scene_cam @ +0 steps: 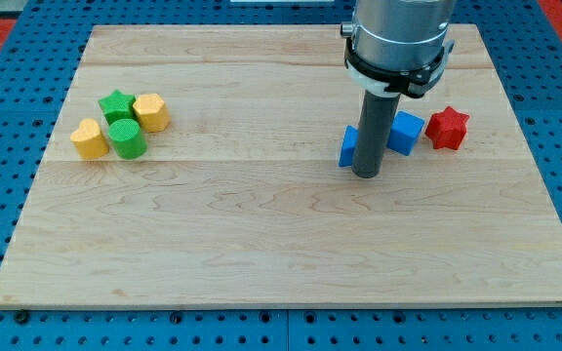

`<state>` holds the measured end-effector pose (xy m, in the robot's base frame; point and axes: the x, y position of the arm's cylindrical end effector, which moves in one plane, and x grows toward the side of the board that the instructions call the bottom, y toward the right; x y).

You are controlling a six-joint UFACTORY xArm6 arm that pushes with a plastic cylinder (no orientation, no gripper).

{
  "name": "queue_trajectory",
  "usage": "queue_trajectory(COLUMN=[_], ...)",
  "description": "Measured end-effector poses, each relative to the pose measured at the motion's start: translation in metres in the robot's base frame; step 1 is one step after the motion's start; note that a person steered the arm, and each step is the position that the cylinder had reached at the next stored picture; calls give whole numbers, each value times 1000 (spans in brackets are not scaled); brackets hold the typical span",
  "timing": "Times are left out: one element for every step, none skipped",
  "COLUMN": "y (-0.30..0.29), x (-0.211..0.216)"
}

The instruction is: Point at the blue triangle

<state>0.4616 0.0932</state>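
Note:
The blue triangle (347,147) lies right of the board's middle, mostly hidden behind my rod; only its left part shows. My tip (366,175) rests on the board just in front of and against the triangle's lower right side. A blue cube (407,133) sits just right of the rod. A red star (447,128) lies right of the cube.
At the view's left stands a cluster: a green star (116,104), a yellow hexagon (151,112), a yellow heart (89,139) and a green cylinder (127,138). The wooden board (281,244) is edged by a blue pegboard surface.

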Motion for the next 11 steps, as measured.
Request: queue_trajectory(y=[-1, -7, -7, -8, -10, -12, -12, -17, -18, -18, -42], x=[0, 3, 14, 14, 14, 13, 13, -2, -4, -4, -4])
